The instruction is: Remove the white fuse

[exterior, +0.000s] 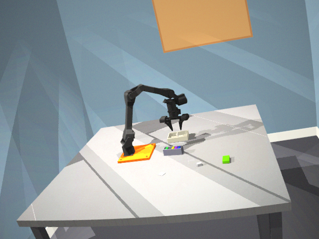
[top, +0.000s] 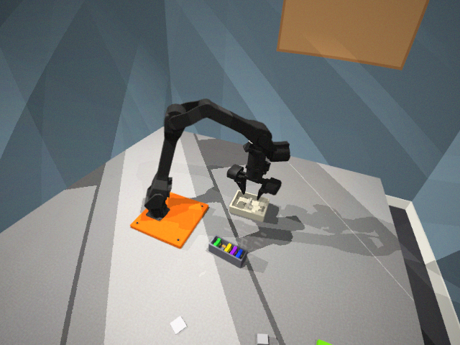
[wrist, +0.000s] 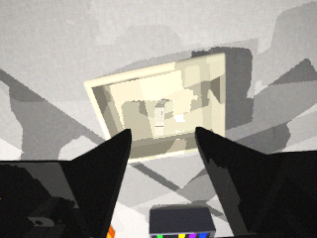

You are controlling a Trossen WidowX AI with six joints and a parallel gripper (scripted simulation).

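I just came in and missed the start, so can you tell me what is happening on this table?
One black arm is moving a white fuse from the fuse block to the tray. The fuse lies in the tray. The gripper hangs just above the tray, jaws open, holding nothing. The coloured fuses sit in the block, with one slot bare. The drop looks done; what remains is for the arm to pull away.

A bare test room of lab kind is shown: 1 grey desk [exterior: 77,190] is set against blue-grey walls [exterior: 77,64], an orange board [exterior: 203,23] is hung above, and 1 black arm [exterior: 127,115] is bolted to an orange base plate [exterior: 150,147].
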